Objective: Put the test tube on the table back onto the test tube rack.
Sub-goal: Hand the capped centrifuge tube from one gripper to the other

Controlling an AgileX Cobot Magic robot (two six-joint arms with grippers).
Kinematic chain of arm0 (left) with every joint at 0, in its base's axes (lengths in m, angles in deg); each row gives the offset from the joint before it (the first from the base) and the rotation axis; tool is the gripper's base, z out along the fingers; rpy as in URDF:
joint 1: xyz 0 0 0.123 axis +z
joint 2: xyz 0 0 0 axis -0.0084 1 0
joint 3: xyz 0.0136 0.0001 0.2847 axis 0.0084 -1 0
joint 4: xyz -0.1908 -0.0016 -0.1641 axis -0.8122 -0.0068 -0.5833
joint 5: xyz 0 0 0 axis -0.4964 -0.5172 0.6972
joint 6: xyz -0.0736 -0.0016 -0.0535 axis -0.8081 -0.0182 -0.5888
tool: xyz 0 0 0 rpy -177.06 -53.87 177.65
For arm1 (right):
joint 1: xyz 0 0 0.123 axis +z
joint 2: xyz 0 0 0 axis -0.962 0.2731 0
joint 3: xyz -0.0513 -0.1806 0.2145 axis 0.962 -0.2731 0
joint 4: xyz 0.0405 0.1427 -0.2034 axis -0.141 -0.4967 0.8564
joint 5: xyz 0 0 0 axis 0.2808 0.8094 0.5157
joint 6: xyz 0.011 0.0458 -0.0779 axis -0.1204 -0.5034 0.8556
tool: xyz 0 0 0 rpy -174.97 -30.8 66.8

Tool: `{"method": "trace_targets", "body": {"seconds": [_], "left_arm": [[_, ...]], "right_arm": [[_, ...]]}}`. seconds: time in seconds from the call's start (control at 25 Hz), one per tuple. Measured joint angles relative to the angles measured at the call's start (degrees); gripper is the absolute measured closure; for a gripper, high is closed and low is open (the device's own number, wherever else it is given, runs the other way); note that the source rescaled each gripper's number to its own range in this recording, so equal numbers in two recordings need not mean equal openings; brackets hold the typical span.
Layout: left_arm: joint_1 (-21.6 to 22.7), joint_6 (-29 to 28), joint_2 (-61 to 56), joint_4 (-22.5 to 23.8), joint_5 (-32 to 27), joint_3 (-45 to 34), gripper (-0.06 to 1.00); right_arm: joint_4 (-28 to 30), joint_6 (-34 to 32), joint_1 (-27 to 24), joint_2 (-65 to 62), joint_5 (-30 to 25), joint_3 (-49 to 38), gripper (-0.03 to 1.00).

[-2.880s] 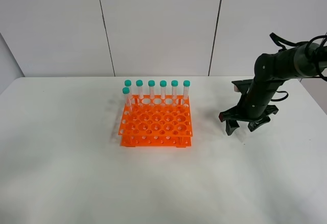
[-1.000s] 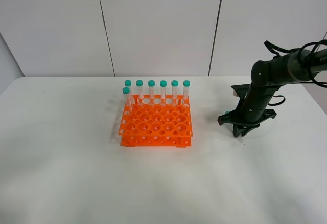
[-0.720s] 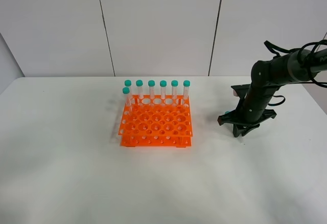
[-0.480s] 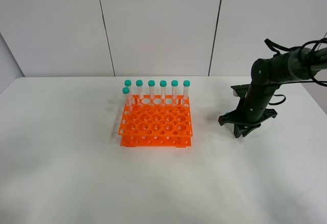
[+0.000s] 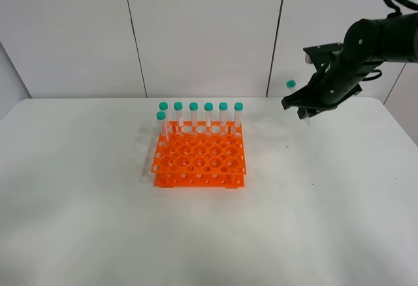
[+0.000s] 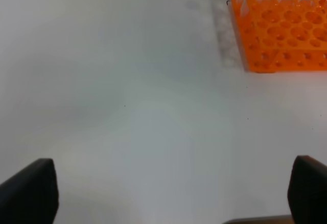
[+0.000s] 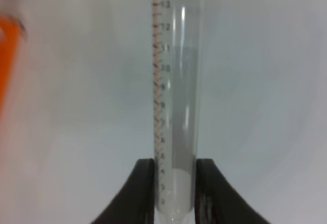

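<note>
Up high, test tube pinched between fingers of right pincer.

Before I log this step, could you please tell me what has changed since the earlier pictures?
The right gripper, open over the table earlier, shut on the test tube and lifted it high off the table, cap end slanting up toward the test tube rack side. The rack and its seven standing tubes stayed put.
</note>
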Motion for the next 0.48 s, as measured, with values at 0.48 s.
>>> {"method": "trace_targets", "body": {"seconds": [0.48], "left_arm": [[0.0,0.0,0.0,0.0,0.0,0.0,-0.06]], "right_arm": [[0.0,3.59,11.55,-6.01,18.19,-4.1,0.95]]}}
